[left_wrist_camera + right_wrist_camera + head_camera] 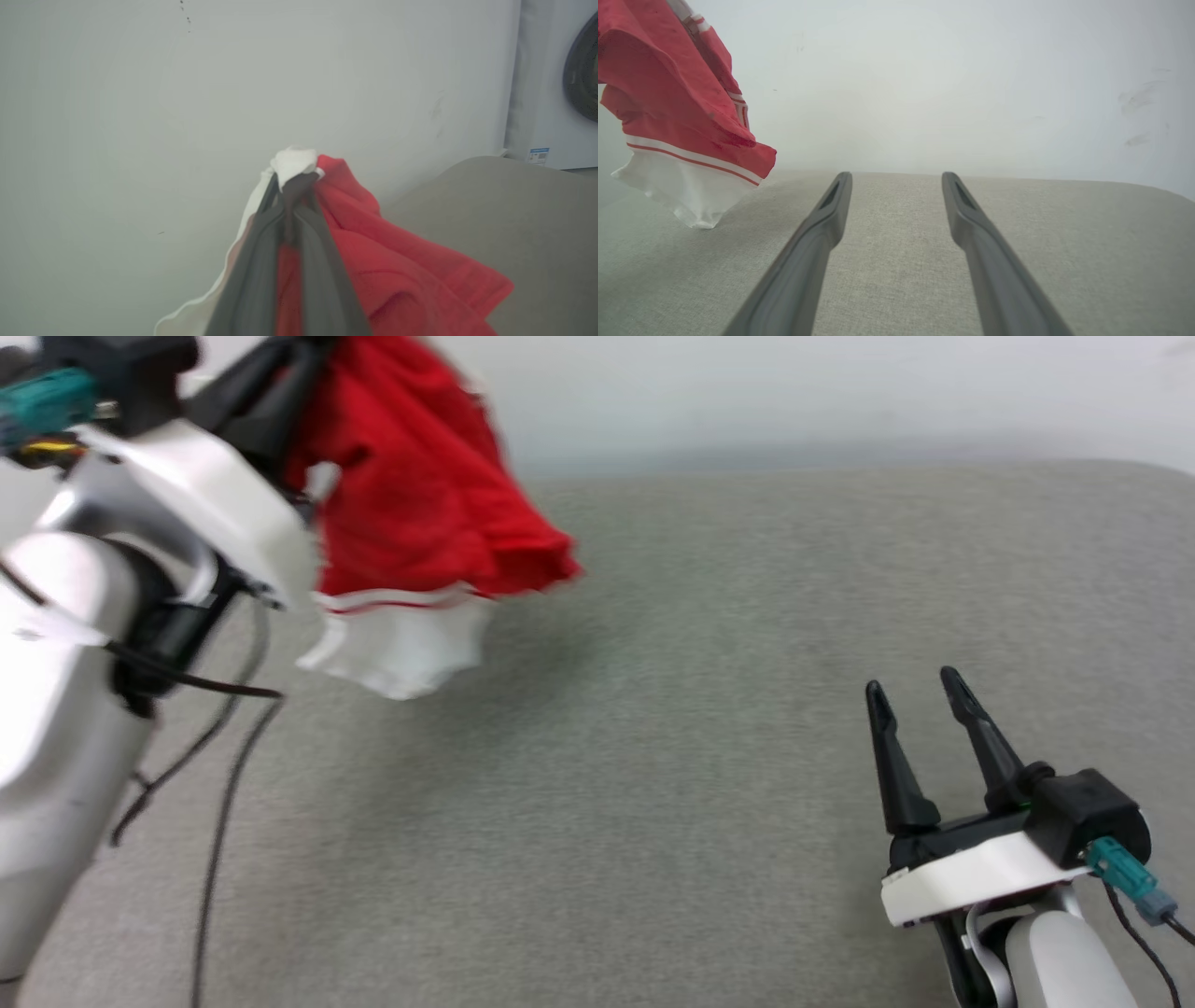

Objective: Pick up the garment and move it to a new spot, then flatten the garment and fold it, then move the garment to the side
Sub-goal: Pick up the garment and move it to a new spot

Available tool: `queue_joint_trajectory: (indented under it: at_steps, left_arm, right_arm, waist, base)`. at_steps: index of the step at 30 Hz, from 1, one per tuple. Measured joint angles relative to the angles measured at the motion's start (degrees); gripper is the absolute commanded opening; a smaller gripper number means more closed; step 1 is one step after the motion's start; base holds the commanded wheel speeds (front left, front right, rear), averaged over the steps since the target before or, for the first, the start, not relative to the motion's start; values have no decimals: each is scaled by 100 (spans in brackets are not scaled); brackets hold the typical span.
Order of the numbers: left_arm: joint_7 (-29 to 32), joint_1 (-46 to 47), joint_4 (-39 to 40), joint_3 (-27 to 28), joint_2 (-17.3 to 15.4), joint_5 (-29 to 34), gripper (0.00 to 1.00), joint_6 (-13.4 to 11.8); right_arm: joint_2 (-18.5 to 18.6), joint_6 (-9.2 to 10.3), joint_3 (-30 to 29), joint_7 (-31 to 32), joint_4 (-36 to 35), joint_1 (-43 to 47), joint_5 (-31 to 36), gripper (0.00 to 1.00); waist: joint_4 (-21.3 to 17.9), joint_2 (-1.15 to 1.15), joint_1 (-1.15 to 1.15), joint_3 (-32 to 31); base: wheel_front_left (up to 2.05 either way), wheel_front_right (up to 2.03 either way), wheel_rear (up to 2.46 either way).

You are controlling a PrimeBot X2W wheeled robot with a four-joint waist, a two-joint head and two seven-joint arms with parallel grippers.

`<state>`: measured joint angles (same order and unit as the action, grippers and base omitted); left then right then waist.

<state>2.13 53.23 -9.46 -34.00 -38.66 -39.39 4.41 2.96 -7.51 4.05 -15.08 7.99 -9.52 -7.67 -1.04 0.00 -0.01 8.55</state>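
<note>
The garment (420,504), red with a white sleeve and red-white striped trim, hangs bunched in the air at the upper left, clear of the grey surface (653,756). My left gripper (294,184) is shut on a fold of the garment (387,261), white cloth pinched at the fingertips. In the head view the left arm is raised at the upper left, its fingers buried in the cloth. My right gripper (915,686) is held above the surface at the lower right, open, nothing between its fingers. The right wrist view has the right gripper (896,179) and the hanging garment (677,116) far to its left.
A pale wall (794,392) runs behind the grey padded surface. Black cables (219,784) dangle from the left arm. A white appliance with a dark round door (579,79) stands beyond the surface's corner.
</note>
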Motion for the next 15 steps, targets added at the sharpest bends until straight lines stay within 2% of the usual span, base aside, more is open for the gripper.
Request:
queue_joint_trajectory:
  at_steps: [4,10,15]
  left_arm:
    - [151,143,259,-207,474,-5,0,-124]
    - [4,411,180,-280,1394,-215,0,-312]
    - [-276,116,-65,-286,1856,-515,0,-452]
  right_arm:
    - [1,0,-114,0,5,-15,-98,100]
    - [0,1,-316,0,3,-24,-197,100]
    - [1,0,-433,0,-55,-10,-197,100]
  waist:
    - [-409,0,0,-45]
    - [-990,0,0,-36]
    - [-1190,0,0,96]
  base:
    - [0,0,0]
    - [0,0,0]
    - [0,0,0]
